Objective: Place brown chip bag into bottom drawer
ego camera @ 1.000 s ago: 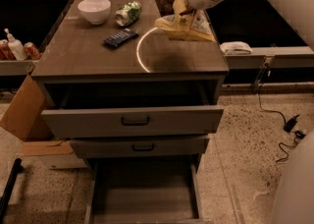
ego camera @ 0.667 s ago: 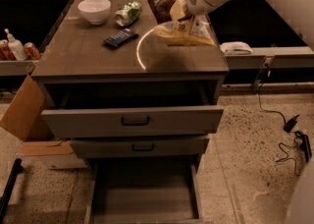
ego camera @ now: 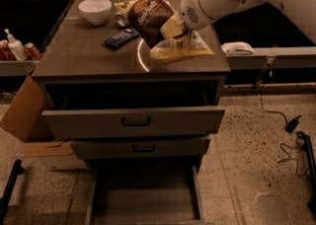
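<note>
- Since a second earlier, the brown chip bag (ego camera: pixel 149 19) had been carried from the back right of the cabinet top (ego camera: pixel 84 56) leftward and toward its front, so that the can (ego camera: pixel 121 20) was largely hidden behind it.
- The gripper (ego camera: pixel 161 40) was seen above the right part of the top, its fingers clamped on the bag's lower right edge.
- The bag was held off the surface and tilted, with its dark brown front and white "Sea Salt" lettering turned to the camera and pale yellow edges showing.
- The bottom drawer (ego camera: pixel 143 202) was pulled open well below the bag, its grey floor exposed.
- The contents of the white bowl (ego camera: pixel 95 10) at the back left could not be told.
</note>
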Available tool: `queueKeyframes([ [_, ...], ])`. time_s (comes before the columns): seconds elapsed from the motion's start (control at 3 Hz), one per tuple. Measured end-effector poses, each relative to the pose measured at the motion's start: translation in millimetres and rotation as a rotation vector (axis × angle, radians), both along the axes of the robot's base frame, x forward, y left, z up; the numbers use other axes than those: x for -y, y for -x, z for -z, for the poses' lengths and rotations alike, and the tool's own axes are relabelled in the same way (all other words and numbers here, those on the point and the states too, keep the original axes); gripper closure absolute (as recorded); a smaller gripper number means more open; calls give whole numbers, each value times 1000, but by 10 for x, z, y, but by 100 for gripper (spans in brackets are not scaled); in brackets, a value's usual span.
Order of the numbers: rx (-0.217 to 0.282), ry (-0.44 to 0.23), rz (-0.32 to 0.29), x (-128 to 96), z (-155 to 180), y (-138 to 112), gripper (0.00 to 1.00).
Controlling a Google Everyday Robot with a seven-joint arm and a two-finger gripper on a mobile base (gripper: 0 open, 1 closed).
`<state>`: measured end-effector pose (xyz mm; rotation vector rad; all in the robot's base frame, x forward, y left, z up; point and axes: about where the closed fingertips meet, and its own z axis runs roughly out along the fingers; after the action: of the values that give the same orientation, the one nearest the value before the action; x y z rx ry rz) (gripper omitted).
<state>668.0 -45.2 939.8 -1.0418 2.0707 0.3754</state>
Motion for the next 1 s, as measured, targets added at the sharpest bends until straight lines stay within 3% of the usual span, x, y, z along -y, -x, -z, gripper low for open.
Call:
queueKeyframes([
  [0.33,0,0,-1,-1,1,0,100],
  [0.67,-6,11,-41,-51,57,20,100],
  [1.0,-23,45,-191,-244,181,228,100],
])
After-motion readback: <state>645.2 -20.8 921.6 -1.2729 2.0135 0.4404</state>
